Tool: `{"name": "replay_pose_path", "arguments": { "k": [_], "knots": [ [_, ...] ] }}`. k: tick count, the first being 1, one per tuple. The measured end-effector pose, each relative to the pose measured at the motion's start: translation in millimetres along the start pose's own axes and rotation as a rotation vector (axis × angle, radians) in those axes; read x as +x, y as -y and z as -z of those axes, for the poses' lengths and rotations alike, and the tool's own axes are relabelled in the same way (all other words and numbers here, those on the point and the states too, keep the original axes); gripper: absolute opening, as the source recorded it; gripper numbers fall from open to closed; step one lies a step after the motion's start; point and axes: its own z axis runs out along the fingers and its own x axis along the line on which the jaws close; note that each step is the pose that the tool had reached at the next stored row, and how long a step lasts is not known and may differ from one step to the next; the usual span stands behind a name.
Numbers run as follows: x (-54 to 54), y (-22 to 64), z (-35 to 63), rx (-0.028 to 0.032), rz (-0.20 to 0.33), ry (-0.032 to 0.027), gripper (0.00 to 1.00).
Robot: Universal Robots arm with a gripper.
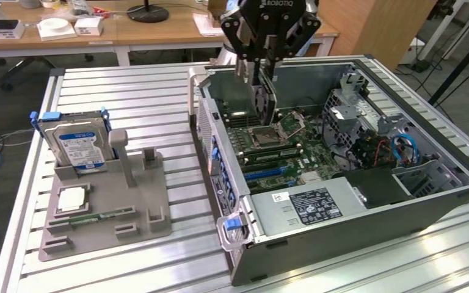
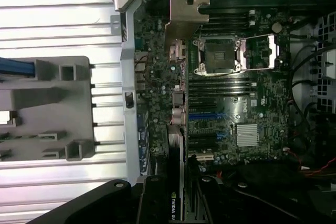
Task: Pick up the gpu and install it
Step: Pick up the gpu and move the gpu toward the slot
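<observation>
- Gripper [image 1: 256,76] is above the open top of the computer case [image 1: 430,201], fingers pointing down and closed part-way onto the upper edge of the gpu [image 1: 265,102]; the card is clamped between them.
- In the wrist view, the gripper [image 2: 177,199] has the gpu [image 2: 177,145] running edge-on out from between its dark fingers [image 2: 152,198], and the silver end bracket [image 2: 186,19] is at the far end of the card.
- Gpu is held upright on edge over the motherboard [image 1: 287,155], just beside the CPU socket [image 1: 263,137], on the side toward the case wall that faces the grey holder.
- Whether the card's lower edge is touching a slot cannot be told.
- Power supply [image 1: 316,204] lies at the near end of the case, well apart from the card.
- Grey holder [image 1: 137,207] stands on the slatted table [image 1: 120,91] at the exterior view's left of the case.
- Holder carries an upright hard drive [image 1: 76,143] with a blue label and a narrow green memory stick [image 1: 96,218] lying flat.
</observation>
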Motion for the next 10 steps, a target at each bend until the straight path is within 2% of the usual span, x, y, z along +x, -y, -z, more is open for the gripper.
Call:
{"name": "replay_pose_path", "arguments": {
  "k": [10],
  "knots": [
    [-21.2,-1.7,-1.7,0.0001,0.000,0.0000,0.26]
  ]
}}
